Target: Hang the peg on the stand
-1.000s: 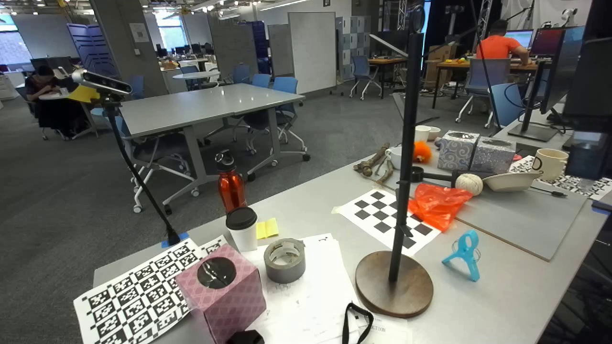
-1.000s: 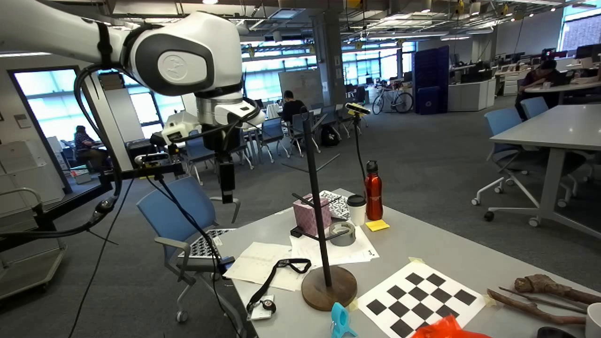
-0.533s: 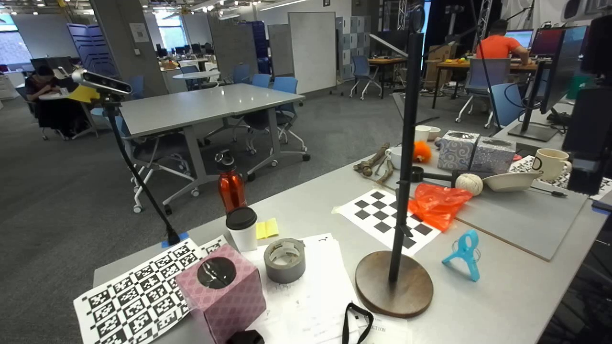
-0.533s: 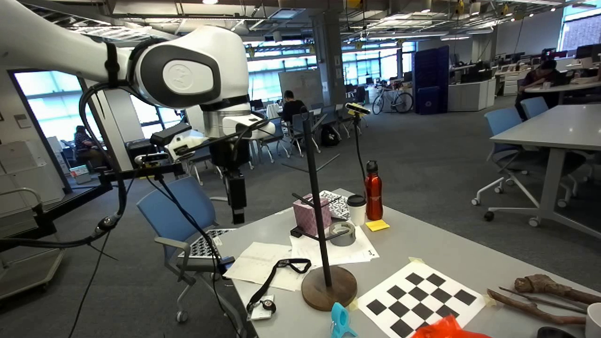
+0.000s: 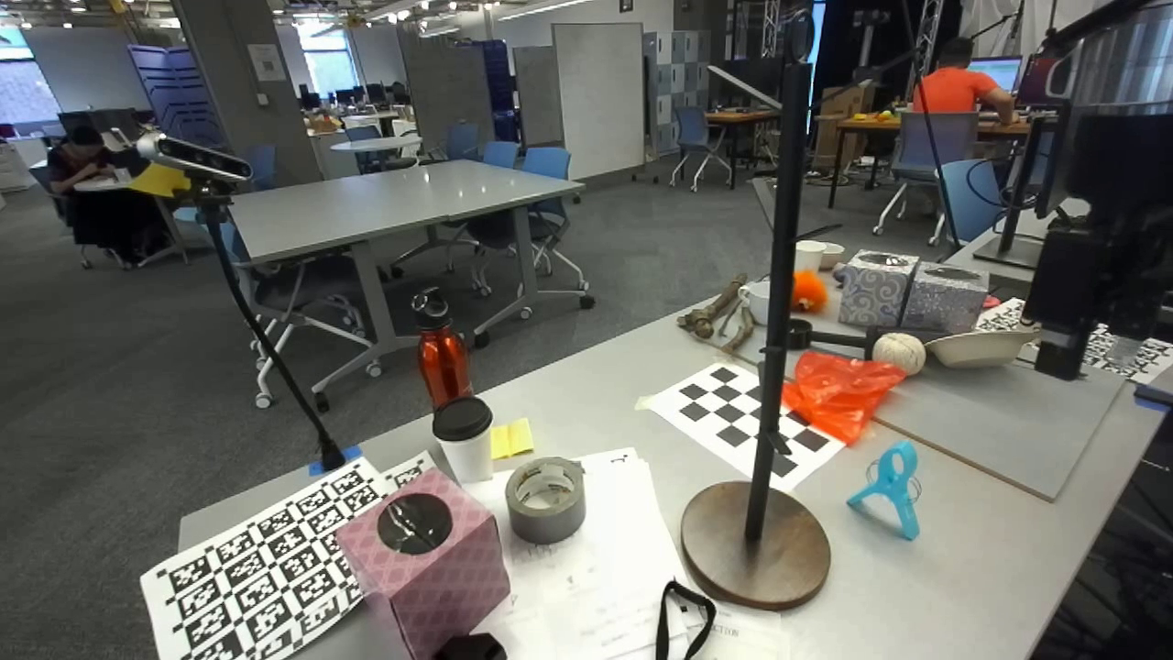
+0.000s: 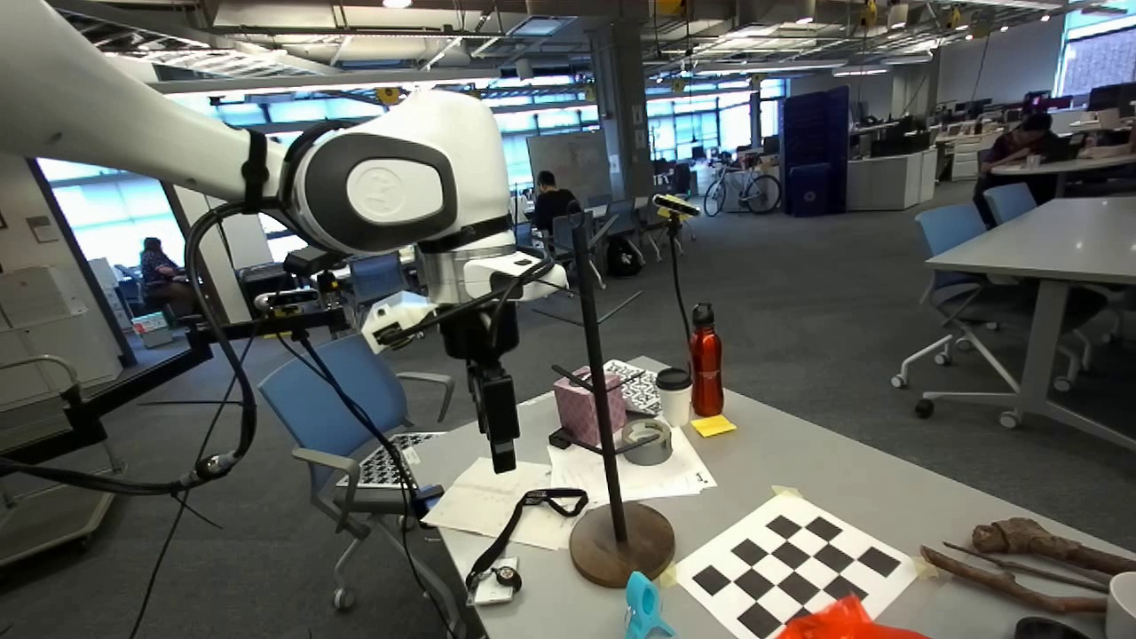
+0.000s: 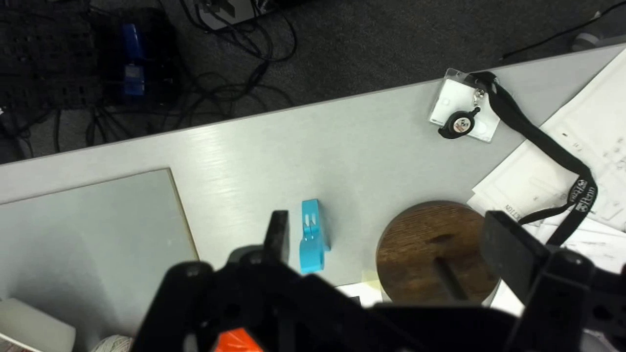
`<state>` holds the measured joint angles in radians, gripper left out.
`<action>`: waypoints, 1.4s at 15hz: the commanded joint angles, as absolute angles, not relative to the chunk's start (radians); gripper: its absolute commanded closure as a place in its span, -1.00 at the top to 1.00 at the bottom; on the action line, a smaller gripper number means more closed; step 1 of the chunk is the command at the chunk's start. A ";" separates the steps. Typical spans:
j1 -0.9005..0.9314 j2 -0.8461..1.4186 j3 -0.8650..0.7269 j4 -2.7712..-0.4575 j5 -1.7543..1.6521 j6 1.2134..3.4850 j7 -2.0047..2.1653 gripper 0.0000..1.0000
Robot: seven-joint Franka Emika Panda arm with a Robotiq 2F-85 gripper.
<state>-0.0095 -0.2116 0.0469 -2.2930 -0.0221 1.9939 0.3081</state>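
The peg (image 7: 312, 252), a light-blue A-shaped clip, stands on its splayed legs on the table; it also shows in both exterior views. Beside it rises the stand (image 5: 777, 302), a thin black pole with short prongs on a round brown base (image 6: 621, 561). From above, the base (image 7: 415, 239) lies to the right of the peg. My gripper (image 7: 391, 237) hangs above the table, jaws wide apart and pointing down, holding nothing. Peg and stand base appear between its fingers in the wrist view, well below them. In an exterior view, the gripper (image 6: 503, 457) is left of the pole.
An orange-red plastic bag (image 5: 838, 390) and checkerboard sheet lie behind the peg. A grey board (image 7: 93, 249) is on the peg's other side from the stand. A badge with black lanyard (image 6: 524, 524), papers, tape roll (image 5: 545, 500) and pink tissue box (image 5: 426, 559) lie around the stand.
My gripper has come lower and nearer the stand: rightward and down in one exterior view, leftward into the picture in another. Its jaws stay open. Peg and stand have not moved.
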 commanded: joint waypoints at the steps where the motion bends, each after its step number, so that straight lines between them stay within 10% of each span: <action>1: -0.010 -0.208 0.045 -2.292 -0.023 1.995 0.308 1.00; 21: -0.027 -0.010 -0.029 -2.340 0.000 2.094 0.226 1.00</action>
